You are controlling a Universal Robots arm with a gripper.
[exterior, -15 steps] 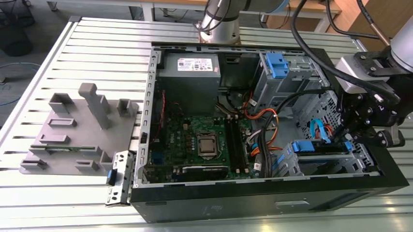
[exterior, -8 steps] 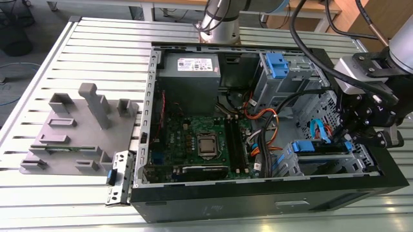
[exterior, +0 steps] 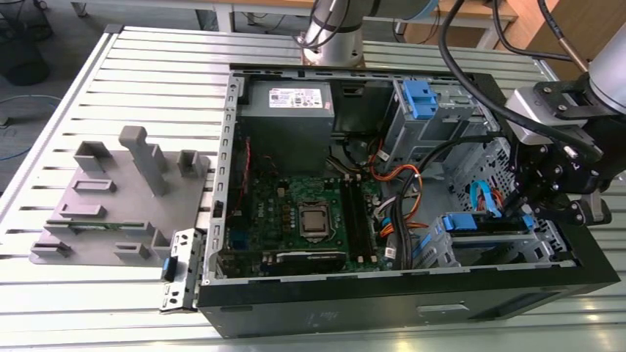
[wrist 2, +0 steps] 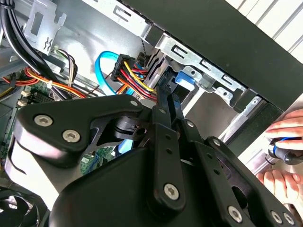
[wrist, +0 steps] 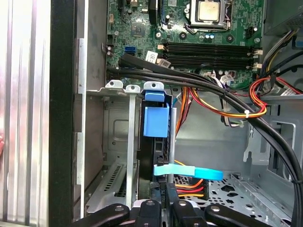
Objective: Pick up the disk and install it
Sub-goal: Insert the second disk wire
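The end effector hangs over the drive cage at the front corner of the open computer case, on the exterior view's right; its 2 black fingers stand close together, reaching down to the blue bracket of the disk, though whether they actually pinch it cannot be told. The disk sits on edge in the cage's slot, its blue end tab uppermost, between the cage's silver rails. Just beside it a light-blue data cable curves past a bundle of red, yellow and orange power wires. Print cannot be made out on the disk; the grey power supply at the case's far end carries a white sticker whose writing is too small to tell. The arm comes in from above at the exterior view's right, its wrist turned downward, black cables looping over the case. The motherboard lies flat in the case with a silver-lidded processor in its socket. A second blue bracket sits in the upper bay. A grey fixture rests on the slatted worktop at the exterior view's left. A person's hand shows beyond the case's edge in the second wrist view.
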